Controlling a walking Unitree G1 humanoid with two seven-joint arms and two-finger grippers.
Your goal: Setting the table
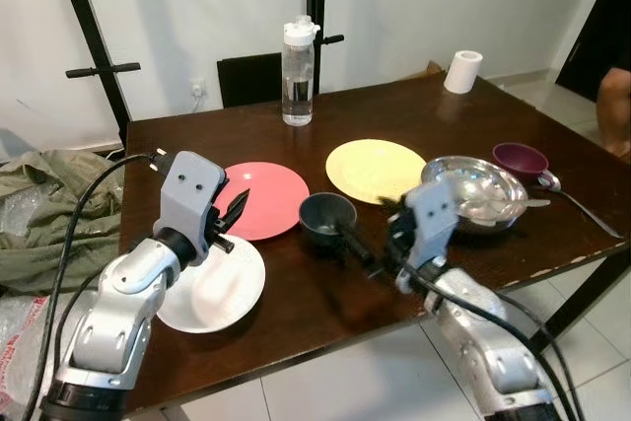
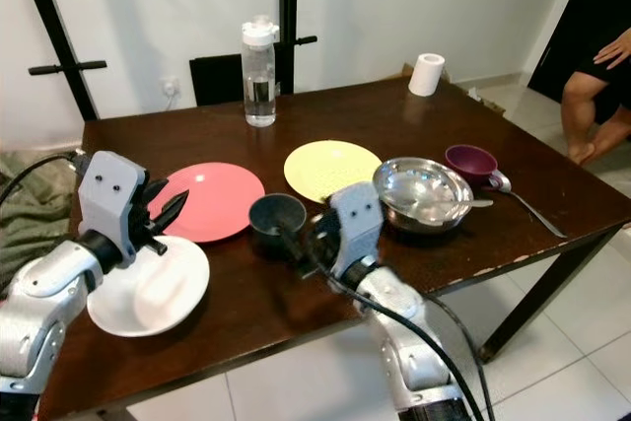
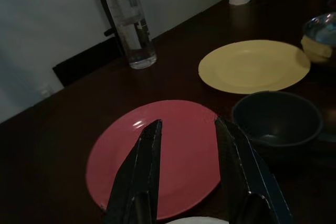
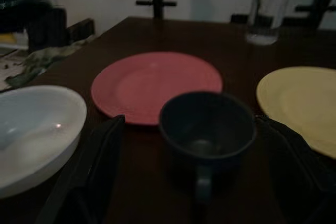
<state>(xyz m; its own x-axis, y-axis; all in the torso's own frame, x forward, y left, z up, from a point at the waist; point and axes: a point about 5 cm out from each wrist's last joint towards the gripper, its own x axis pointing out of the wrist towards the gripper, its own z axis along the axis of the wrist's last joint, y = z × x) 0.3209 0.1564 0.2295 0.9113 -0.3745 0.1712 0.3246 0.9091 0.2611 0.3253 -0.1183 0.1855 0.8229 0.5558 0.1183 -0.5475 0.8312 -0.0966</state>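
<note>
We see the dark cup [image 4: 207,132] on the table [image 1: 394,105] between the pink plate [image 1: 264,198] and the yellow plate [image 1: 375,170]. Our right gripper [image 4: 202,174] sits at the cup's near side, its fingers spread wide on either side of the handle. Our left gripper [image 3: 189,169] hovers over the white bowl [image 1: 212,288], fingers apart, empty. A steel bowl [image 1: 473,194] lies right.

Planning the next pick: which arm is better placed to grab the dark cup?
Right. The right gripper is open around the dark cup's handle; the left gripper hovers open between the white bowl and pink plate.
</note>
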